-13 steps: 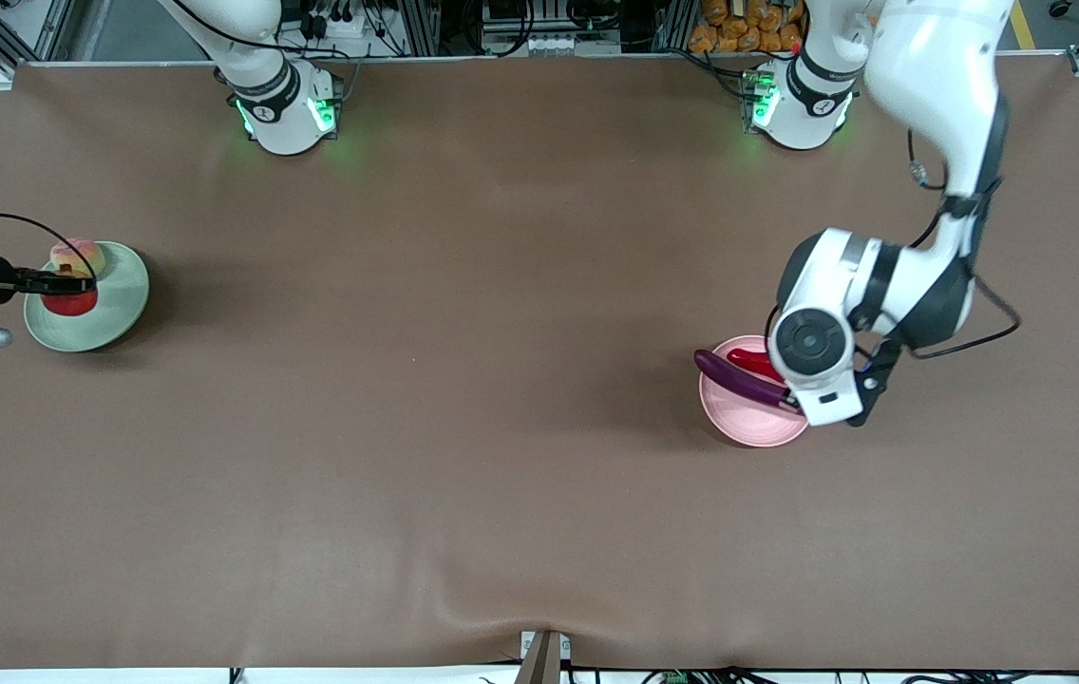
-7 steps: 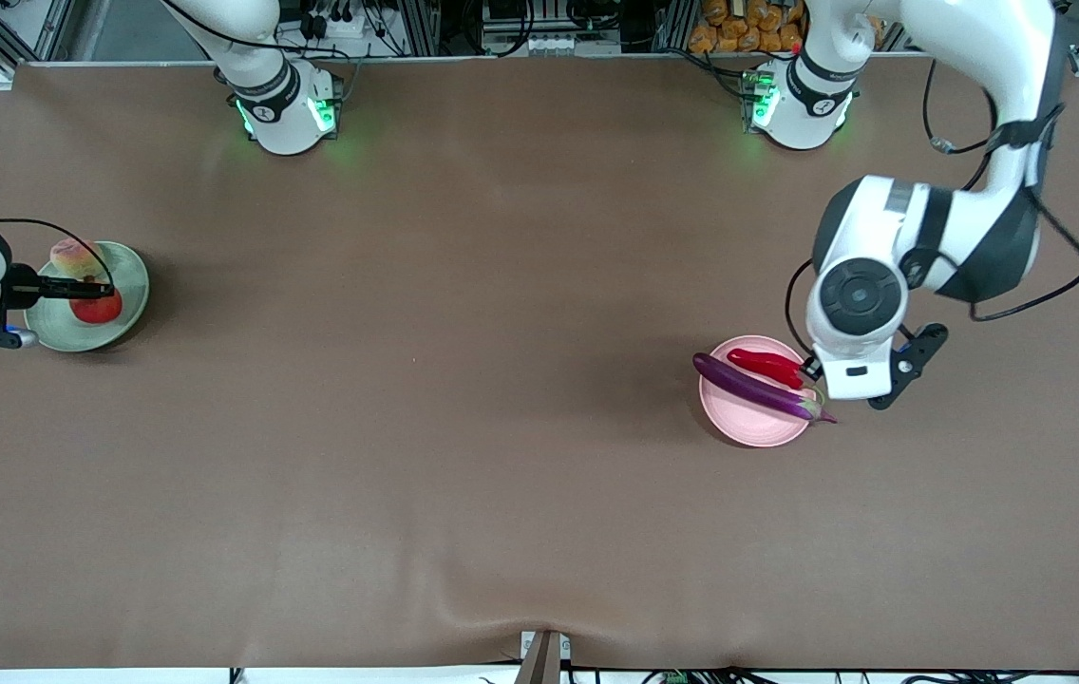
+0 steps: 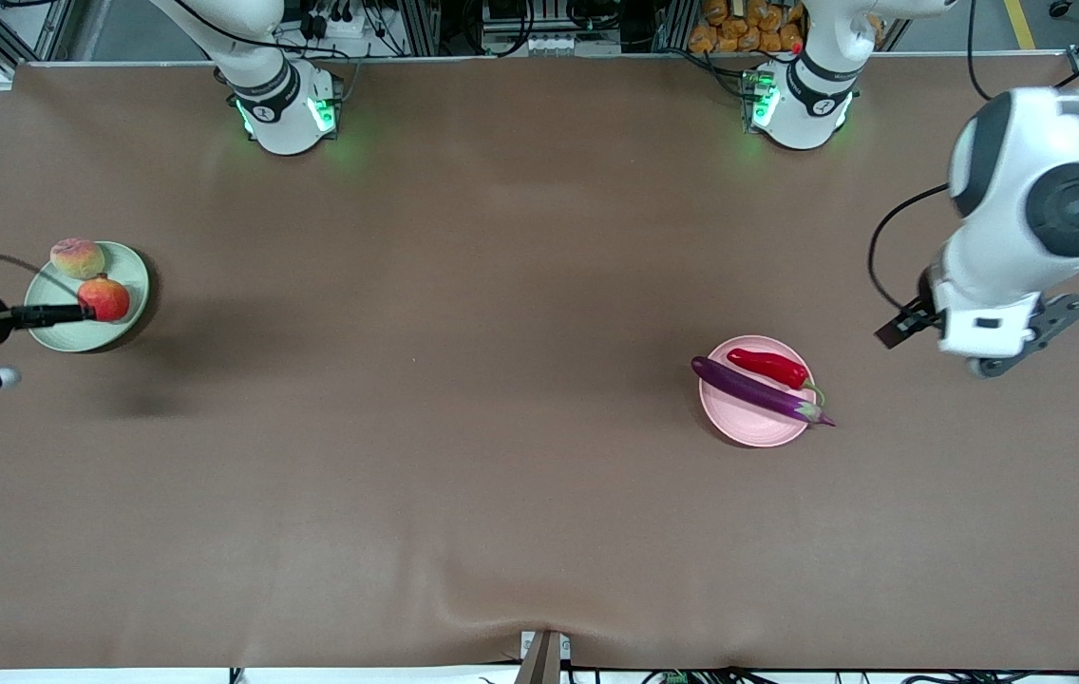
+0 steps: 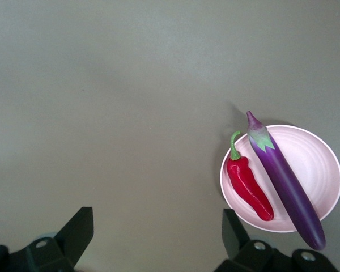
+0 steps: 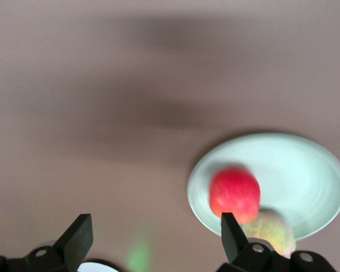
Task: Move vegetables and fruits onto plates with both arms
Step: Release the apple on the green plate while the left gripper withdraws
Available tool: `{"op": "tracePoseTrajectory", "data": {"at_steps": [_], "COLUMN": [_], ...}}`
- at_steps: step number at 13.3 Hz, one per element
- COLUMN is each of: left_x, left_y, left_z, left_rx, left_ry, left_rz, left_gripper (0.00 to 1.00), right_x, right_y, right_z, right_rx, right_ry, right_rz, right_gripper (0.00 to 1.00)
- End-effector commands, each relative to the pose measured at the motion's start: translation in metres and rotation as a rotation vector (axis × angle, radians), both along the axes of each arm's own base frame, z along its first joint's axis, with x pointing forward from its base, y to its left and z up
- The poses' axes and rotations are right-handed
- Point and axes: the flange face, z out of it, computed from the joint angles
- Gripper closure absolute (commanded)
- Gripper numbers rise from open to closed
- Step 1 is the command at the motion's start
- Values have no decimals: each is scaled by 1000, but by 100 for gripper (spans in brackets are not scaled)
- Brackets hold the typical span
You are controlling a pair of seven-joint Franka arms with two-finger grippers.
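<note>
Covering table (image 3: pixel 501 285): brown mat | metal framing (image 3: pixel 444 28) along robots' edge

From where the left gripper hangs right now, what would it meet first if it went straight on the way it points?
Probably only bare table. The open left gripper points down at the brown surface beside the pink plate holding the chili pepper and eggplant; they sit off its line, though depth is unclear.
</note>
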Motion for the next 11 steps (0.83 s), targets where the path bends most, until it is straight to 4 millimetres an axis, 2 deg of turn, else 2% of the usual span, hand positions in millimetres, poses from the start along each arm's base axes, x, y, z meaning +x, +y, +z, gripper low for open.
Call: {"op": "tracePoseTrajectory", "data": {"at_steps": [1,2,5,7,8,9,10,11], "left_x": [-12,-17,-46,-59,-61,-65,-69,-69], "left_y": [-7,-5,12,14,12,12,13,14], "left_z": [18,33,80,95,98,105,118,131], "left_rx": [-60,-101,-193,-217,-226,-231,-233,-230], "left_ry": [-15,-29,-4,29,45,64,69,51], "left_rz": [-35,-75,-236,-451,-529,-553,-561,-564], "left_gripper": [0,0,0,0,0,0,0,0], "right_x": [43,55,68,70,65,55,40,25], "right_y": [73,100,126,153,180,192,195,192], "right_z": [59,84,142,170,186,206,226,236], "right_rx": [-42,-60,-78,-61,-58,-58,-76,-82], "right_ry": [-105,-157,-277,-336,-351,-362,-365,-339], "right_rz": [134,177,217,253,291,287,222,146], "right_gripper": [0,0,0,0,0,0,0,0]}}
